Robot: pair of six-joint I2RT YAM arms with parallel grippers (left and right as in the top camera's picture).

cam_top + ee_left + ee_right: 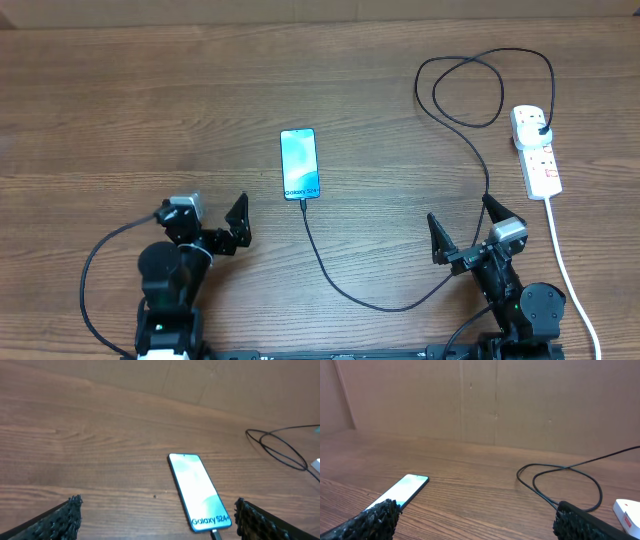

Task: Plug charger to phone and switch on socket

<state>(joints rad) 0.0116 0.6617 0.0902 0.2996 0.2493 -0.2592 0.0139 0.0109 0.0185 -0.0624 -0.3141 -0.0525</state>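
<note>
The phone (300,164) lies flat at the table's middle, its light blue screen reading "Galaxy S24+". It also shows in the left wrist view (198,491) and the right wrist view (402,489). The charger cable (340,285) runs from the phone's near end, curves right and loops up to its black plug (541,128) seated in the white socket strip (537,150). The connector (215,534) sits in the phone's port. My left gripper (212,222) is open and empty, near-left of the phone. My right gripper (463,232) is open and empty, near-right, left of the socket.
The socket's white cord (570,280) runs down the right side past my right arm. The cable's loops (470,90) lie at the far right. A cardboard wall (495,400) backs the table. The socket's corner (627,510) shows in the right wrist view.
</note>
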